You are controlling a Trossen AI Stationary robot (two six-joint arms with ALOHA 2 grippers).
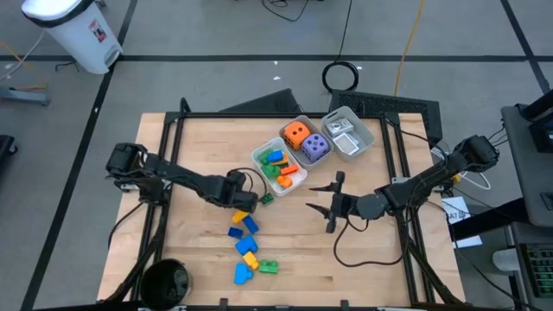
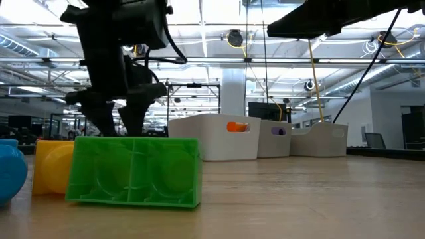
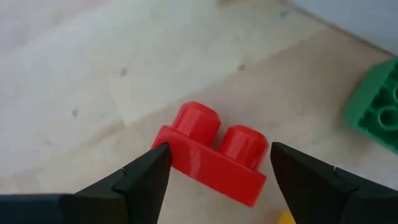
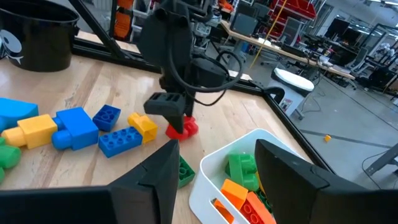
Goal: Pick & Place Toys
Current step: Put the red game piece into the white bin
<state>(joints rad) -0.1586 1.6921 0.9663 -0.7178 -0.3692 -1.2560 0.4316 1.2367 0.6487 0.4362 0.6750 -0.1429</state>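
A red two-stud brick point(image 3: 211, 158) is between the fingers of my left gripper point(image 3: 217, 155), which comes at it from above, pointing down, one finger at each end of the brick; the right wrist view shows it too point(image 4: 177, 115). Loose blue, yellow and green bricks point(image 1: 246, 246) lie nearer the front edge of the wooden table. A white tray point(image 1: 278, 166) holds bricks. A second tray holds an orange die point(image 1: 295, 133) and a purple die point(image 1: 314, 147). My right gripper point(image 1: 315, 197) hovers open above the table, right of the trays' near side, holding nothing. My left gripper comes at the red brick from above, its fingers at the brick's two short ends. One fingertip point(image 3: 155, 163) stands right at the brick's end point(image 3: 166, 138); I cannot tell whether it touches. The other fingertip is at the other end of the brick.
A small green brick point(image 1: 266, 199) lies just beside the left gripper, near the brick tray. A clear tray point(image 1: 348, 131) with cards stands at the far right. A black bucket point(image 1: 164, 282) sits at the front left corner. Bare wood lies between the two arms.
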